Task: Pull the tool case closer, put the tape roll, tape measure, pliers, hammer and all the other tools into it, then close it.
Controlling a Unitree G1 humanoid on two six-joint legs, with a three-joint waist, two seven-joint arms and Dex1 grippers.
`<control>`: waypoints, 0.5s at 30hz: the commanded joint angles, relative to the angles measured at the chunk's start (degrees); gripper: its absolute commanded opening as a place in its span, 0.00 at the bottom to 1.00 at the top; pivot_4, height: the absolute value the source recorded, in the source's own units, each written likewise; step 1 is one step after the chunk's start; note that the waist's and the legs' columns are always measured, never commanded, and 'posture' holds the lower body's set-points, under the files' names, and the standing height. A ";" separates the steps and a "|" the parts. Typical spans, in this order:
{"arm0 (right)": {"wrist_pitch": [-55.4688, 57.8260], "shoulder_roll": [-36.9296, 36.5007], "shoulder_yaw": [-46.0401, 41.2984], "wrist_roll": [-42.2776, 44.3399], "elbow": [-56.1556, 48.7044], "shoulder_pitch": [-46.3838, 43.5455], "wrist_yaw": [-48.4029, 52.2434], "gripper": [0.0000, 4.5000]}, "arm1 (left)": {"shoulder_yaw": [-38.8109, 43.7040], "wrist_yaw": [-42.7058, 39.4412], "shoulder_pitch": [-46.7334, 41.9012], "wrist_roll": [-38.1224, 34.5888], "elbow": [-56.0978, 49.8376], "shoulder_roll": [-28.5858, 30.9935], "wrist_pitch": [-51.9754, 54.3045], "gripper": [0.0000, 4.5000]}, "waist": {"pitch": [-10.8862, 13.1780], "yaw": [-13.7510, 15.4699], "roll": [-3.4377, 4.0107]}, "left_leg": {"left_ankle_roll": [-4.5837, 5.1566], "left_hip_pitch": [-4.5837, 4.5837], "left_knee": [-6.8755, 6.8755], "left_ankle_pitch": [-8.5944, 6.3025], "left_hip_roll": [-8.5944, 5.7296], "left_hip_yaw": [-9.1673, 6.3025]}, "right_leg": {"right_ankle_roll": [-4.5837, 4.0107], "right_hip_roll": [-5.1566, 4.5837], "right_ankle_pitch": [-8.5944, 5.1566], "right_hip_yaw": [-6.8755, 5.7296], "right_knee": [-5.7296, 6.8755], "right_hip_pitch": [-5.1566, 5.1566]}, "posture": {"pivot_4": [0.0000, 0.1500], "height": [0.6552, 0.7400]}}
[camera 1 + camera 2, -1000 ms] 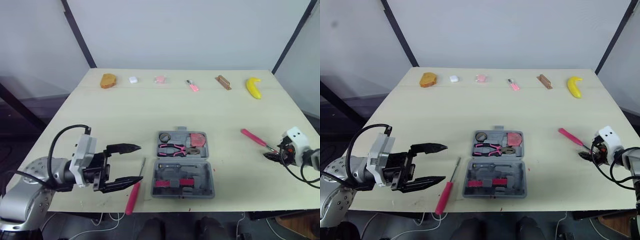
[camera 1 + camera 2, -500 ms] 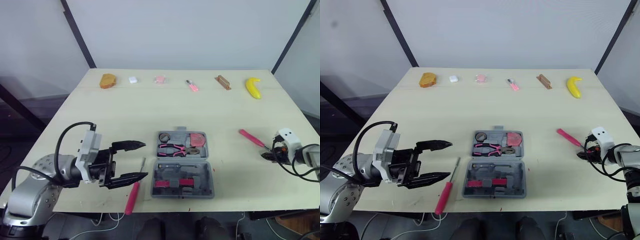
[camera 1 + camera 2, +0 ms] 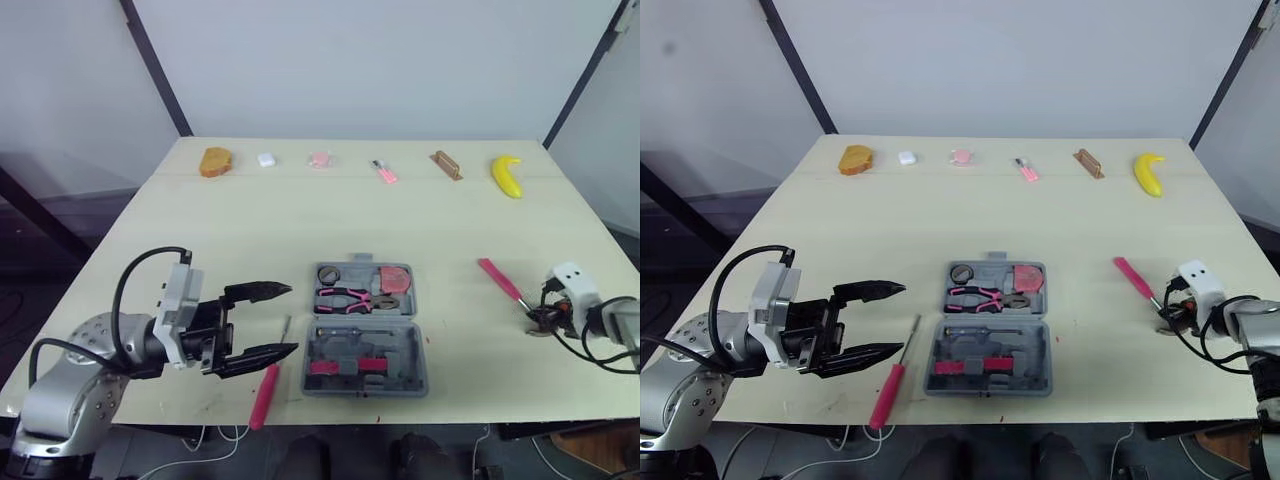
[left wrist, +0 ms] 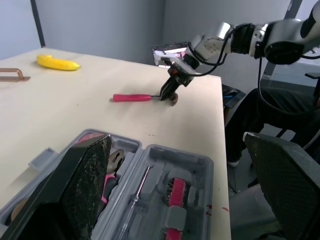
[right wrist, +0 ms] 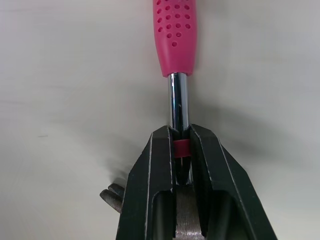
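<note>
The grey tool case [image 3: 365,330] lies open in the middle near the table's front, with pink pliers [image 3: 345,297], a tape roll [image 3: 329,273] and a pink tape measure [image 3: 397,279] in its far half. To its right, the pink-handled hammer [image 3: 499,280] rests on the table. My right gripper [image 5: 180,137] is shut on the hammer's metal shaft just below the handle [image 5: 175,35]. A pink screwdriver [image 3: 265,392] lies left of the case. Just left of it, my left gripper [image 3: 292,319] hovers open and holds nothing.
Along the far edge sit an orange bread-like lump [image 3: 216,161], a small white item [image 3: 266,159], a pink item [image 3: 320,158], a pink clip [image 3: 385,171], a brown block [image 3: 446,165] and a banana [image 3: 507,175]. The table's front edge runs just below the case.
My right gripper has closed onto the hammer's shaft. My left arm has barely moved, still open.
</note>
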 commanded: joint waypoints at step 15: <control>31.59 19.22 -6.33 4.84 -41.55 10.57 -25.48 0.01 | -2.27 -3.12 -3.84 1.14 2.52 -0.48 -2.52 1.00 | 0.02 0.02 0.02 | 0.00 -0.05 0.00 0.00 -0.01 -0.05 | 0.01 0.03 -0.01 -0.02 -0.01 -0.03 | 1.00 1.00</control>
